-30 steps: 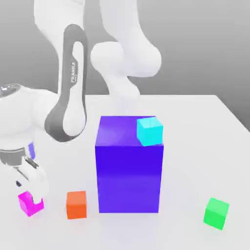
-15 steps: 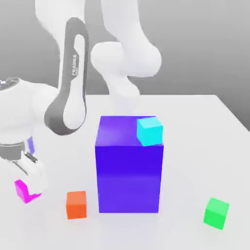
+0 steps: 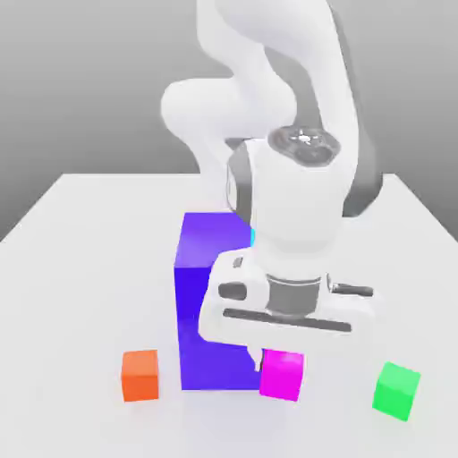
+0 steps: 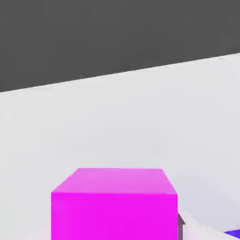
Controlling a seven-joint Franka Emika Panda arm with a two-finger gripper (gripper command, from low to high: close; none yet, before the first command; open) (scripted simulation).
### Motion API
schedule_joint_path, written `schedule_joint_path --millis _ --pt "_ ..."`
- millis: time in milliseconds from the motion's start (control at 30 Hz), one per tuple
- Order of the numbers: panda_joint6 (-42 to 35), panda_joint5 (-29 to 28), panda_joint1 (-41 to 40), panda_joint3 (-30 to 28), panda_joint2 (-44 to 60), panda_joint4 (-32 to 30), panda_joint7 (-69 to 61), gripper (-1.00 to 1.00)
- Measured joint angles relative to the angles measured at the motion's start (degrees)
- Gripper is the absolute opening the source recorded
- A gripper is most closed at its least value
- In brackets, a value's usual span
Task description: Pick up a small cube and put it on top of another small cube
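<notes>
Swung toward the exterior view's right, the magenta cube (image 3: 282, 376) sits gripped by the fingers (image 4: 181, 230), probably light and stiff, best held by opposite flat sides.

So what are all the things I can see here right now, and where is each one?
Magenta cube: one, bright pink, held in the gripper, in front of the big block's side toward the exterior view's right
Orange cube: one, orange-red, on the table toward the exterior view's left
Green cube: one, green, on the table at the exterior view's right
Big block: one, blue-purple, middle of the table, partly behind the hand
Cyan thing: one, light blue, just a sliver beside the arm, at the big block's top
Table: one, white, under everything
Robot arm: one, white and grey, reaching down from above
Gripper: one, white, closed on the magenta cube
</notes>
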Motion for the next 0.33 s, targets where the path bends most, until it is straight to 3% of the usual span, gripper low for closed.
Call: schedule_joint_path --millis 100,233,267,333 --pt "1.01 -0.39 5.61 4.4 0.54 0.23 3.52 -1.0" --pt "7.5 -5.01 8.9 3.01 7.72 0.91 7.89 -1.0" --pt "8.62 -5.83 9.38 2.48 8.98 1.0 8.52 1.0" --pt "8.63 -5.83 9.38 2.48 8.98 1.0 8.52 1.0"
